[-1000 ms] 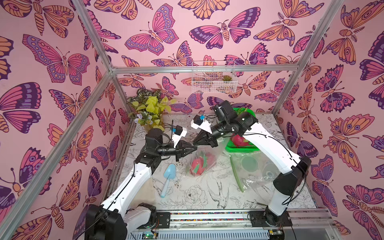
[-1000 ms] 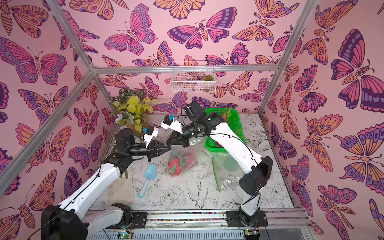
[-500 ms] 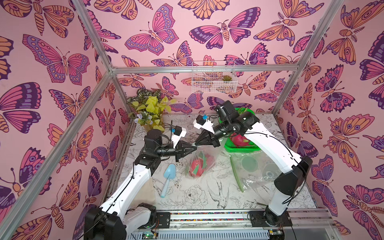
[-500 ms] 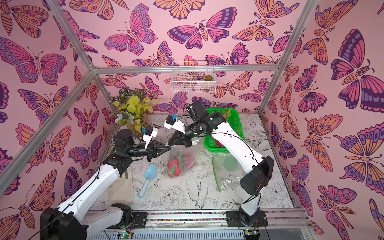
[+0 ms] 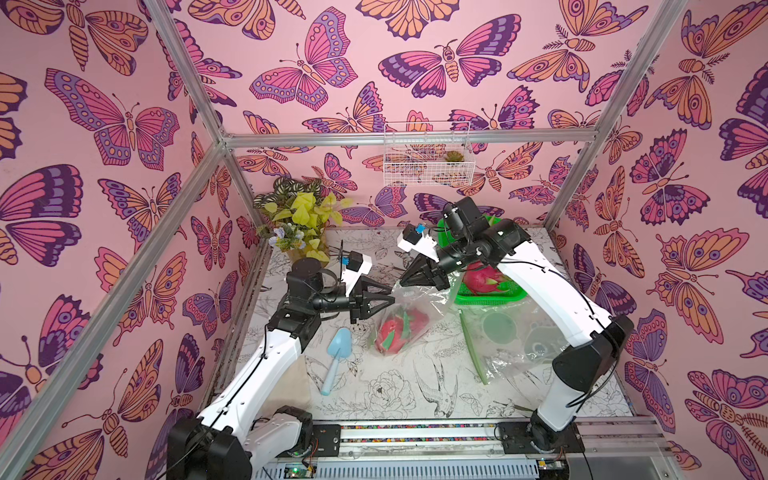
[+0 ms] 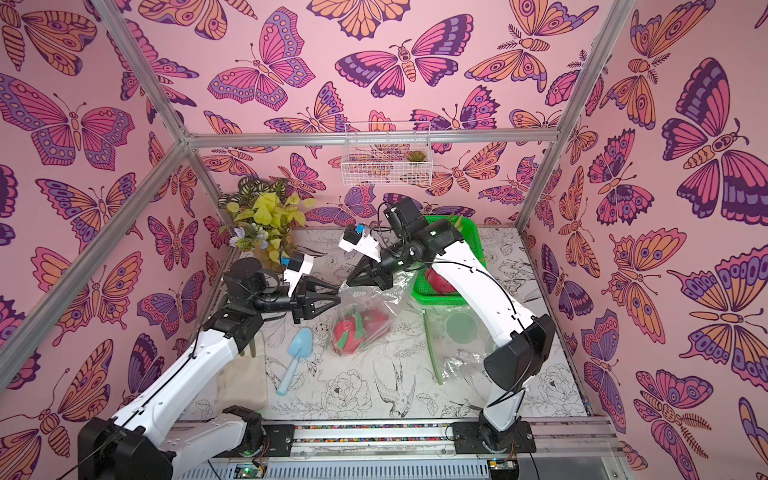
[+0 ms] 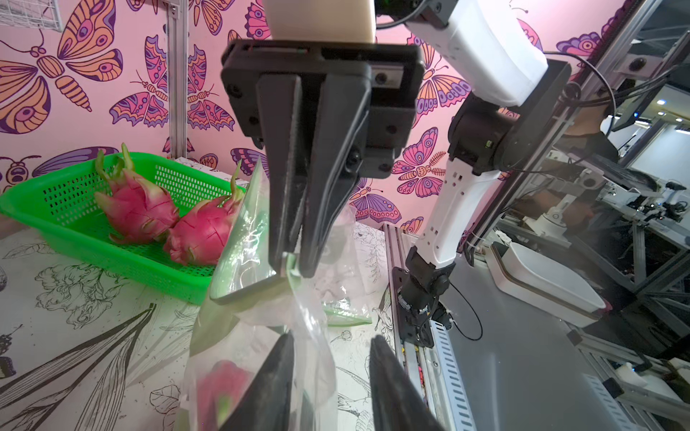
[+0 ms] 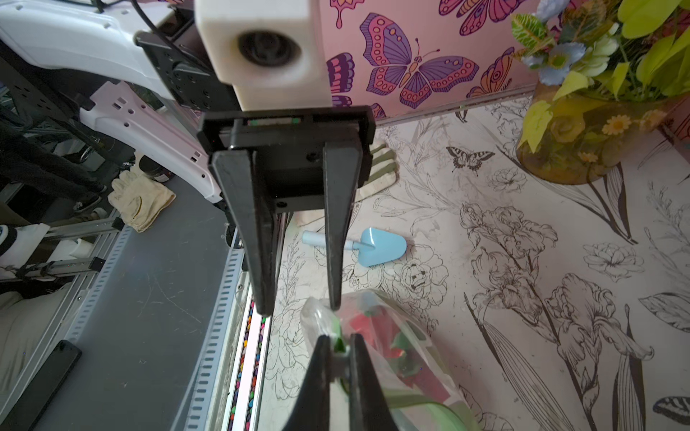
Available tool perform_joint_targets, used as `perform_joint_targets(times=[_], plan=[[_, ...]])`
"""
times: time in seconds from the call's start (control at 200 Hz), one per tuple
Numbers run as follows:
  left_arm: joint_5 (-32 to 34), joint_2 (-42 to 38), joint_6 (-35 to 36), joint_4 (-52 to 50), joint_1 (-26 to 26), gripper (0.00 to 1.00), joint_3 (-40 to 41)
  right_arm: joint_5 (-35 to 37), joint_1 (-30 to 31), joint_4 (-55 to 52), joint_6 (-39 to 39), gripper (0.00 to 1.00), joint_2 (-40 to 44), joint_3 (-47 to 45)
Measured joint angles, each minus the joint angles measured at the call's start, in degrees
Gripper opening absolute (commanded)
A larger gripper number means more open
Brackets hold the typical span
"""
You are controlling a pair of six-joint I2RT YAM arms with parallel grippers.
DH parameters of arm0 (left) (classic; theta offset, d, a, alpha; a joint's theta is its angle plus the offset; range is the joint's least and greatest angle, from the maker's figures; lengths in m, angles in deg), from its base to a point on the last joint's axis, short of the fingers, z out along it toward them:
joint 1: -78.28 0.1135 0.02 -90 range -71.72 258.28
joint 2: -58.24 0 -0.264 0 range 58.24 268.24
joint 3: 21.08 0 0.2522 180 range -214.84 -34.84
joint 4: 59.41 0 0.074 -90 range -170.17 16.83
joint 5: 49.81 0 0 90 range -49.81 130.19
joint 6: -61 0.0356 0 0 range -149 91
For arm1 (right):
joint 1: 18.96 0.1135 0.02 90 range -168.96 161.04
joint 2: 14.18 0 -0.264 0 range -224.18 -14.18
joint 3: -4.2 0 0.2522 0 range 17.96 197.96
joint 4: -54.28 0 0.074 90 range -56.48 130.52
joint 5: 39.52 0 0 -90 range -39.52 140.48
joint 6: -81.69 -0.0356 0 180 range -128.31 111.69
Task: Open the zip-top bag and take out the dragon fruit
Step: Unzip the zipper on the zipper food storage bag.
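While the two arms meet over the mat, each line below takes one thing, from the grippers outward.

Right gripper [image 8: 339, 349]: jaws pinched together on the green zip edge of the zip-top bag [image 5: 409, 316], holding its mouth up off the mat.
Left gripper [image 8: 298, 308]: fingers parted; the right wrist view shows one tip touching the bag's film, with nothing clamped between them.
Left wrist view only: the right gripper's [image 7: 293, 266] tips clamped on a folded corner of the bag's rim, and two dragon fruits [image 7: 136, 207] side by side and touching in the green basket [image 7: 41, 209].
Top views only: the basket is mostly hidden behind the right arm, with a single pink fruit [image 5: 484, 278] showing.
Dragon fruit in the bag [image 5: 399, 328]: resting on the mat in the bag's lower end, long axis running from the left front toward the back right, roughly along the bag; which end bears the leafy tips I cannot tell.
Second clear bag [image 5: 515, 345]: flat on the mat near the right arm.
Blue trowel [image 5: 338, 355]: beside the held bag, on the left arm's side, apart from it.
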Motion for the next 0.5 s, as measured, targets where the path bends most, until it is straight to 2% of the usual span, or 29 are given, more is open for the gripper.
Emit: perform_joint_targets(times=[0.175,0.501], plan=[[0.81,-0.42,2.45,-2.84,-0.15,0.46,-1.88,0.98,0.55,-4.81,1.31,0.00,-1.62,5.81],[6.56,1.05,10.69,-16.33,-2.82,0.46,-11.02,2.75,2.80,-12.44,4.31,0.00,-5.53,13.57]])
